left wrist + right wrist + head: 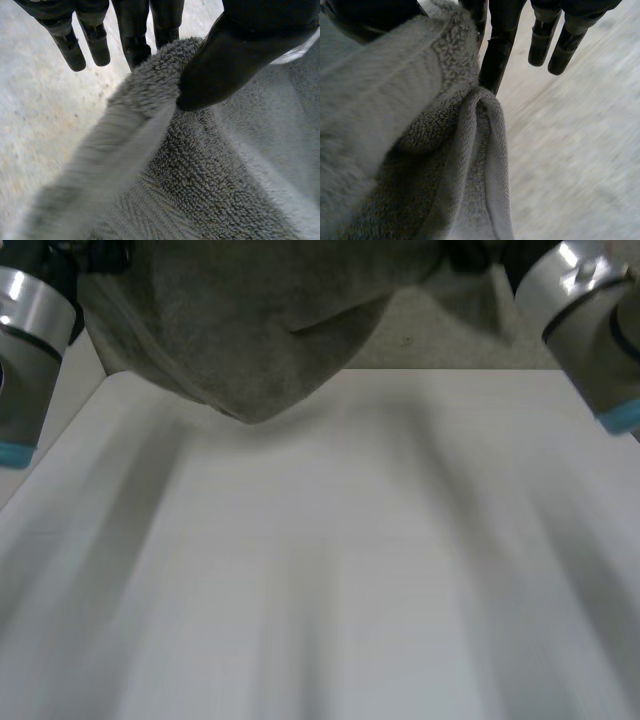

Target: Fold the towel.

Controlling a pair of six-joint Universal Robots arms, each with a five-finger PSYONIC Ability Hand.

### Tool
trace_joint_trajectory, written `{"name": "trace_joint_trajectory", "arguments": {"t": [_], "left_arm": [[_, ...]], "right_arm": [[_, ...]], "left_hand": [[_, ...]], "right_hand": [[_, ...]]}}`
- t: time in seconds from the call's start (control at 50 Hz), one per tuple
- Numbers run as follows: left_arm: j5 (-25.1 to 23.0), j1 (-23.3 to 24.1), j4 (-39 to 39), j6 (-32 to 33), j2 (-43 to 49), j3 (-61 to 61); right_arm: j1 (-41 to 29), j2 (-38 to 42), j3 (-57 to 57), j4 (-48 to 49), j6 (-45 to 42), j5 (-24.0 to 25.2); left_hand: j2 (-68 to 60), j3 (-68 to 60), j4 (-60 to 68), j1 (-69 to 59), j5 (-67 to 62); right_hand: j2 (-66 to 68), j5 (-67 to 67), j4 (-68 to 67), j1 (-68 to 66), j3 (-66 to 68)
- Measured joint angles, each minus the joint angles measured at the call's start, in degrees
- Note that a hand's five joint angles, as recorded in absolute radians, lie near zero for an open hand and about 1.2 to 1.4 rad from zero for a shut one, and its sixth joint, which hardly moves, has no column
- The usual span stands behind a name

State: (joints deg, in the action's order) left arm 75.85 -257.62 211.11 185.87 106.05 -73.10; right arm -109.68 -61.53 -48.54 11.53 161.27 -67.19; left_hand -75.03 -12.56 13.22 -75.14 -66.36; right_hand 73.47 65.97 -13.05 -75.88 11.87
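1. Left hand [235,55] is clamped on the towel [250,330], with the thumb pressing a thick rolled edge against a finger behind it. Two outer fingers [70,47] stick out straight and free beside the pinch.
2. Biggest thing out there is the white surface [330,570], spread wide and bare in front of the arms.
3. Next, the towel itself. It is grey terry, held up in the air at the far side of the surface and sagging to a low point nearer the left arm [30,330] than the right arm [580,300]. Whether that low point touches the surface, I cannot tell.
4. Right hand [502,45] is gripping too, thumb on top of the bunched pile and fingers behind. The hem [492,165] curls over just below them.
5. Here is what counts. The held top edge runs across from hand to hand and the cloth hangs below and between them. Neither hand looks better placed, so my read is that laying it flat calls for both arms to move together, toward the near side.
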Motion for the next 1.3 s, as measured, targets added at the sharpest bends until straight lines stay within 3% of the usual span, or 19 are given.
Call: {"name": "trace_joint_trajectory", "arguments": {"t": [0.24,0.4,0.46,0.56,0.64,0.94,1.3], "left_arm": [[-6.6,-2.6,-0.4,2.0,4.4,-18.1],[-7.9,-1.8,-1.5,11.9,8.3,-28.5],[-7.8,-1.2,-2.5,14.2,8.6,-29.8],[-7.5,-0.7,-5.2,16.0,7.6,-30.5],[-7.4,-0.8,-6.5,15.9,6.2,-30.5],[-7.1,-1.6,-8.4,12.8,2.2,-30.6],[-7.3,-3.2,-9.3,8.3,1.0,-31.5]], "right_arm": [[3.7,0.5,-25.9,-1.8,-8.2,4.9],[4.9,3.0,-38.1,-0.1,-14.9,6.8],[4.8,3.5,-39.6,0.0,-15.4,6.6],[4.4,2.6,-41.3,0.1,-14.6,4.8],[4.3,1.5,-42.5,0.2,-12.9,2.7],[4.7,-3.6,-49.8,3.7,-3.5,-1.7],[5.1,-11.8,-62.3,9.6,-3.0,-4.6]], "left_hand": [[-0.1,0.0,0.0,0.0,0.0],[-0.1,0.0,0.0,0.0,0.0],[-0.2,0.0,0.0,0.0,0.0],[-0.2,0.0,0.0,0.0,0.0],[-0.2,0.0,0.0,0.0,0.0],[-0.2,0.0,0.0,0.0,0.0],[-0.2,0.0,0.0,0.0,0.0]], "right_hand": [[0.0,0.0,0.0,0.0,0.0],[0.5,-0.3,0.0,0.2,0.0],[-11.2,-11.2,0.0,11.8,0.0],[-37.5,-41.6,0.0,39.4,0.0],[-46.4,-50.6,0.0,48.8,0.0],[-46.6,-50.9,0.0,49.3,0.0],[-46.6,-50.5,0.0,49.3,0.0]]}}
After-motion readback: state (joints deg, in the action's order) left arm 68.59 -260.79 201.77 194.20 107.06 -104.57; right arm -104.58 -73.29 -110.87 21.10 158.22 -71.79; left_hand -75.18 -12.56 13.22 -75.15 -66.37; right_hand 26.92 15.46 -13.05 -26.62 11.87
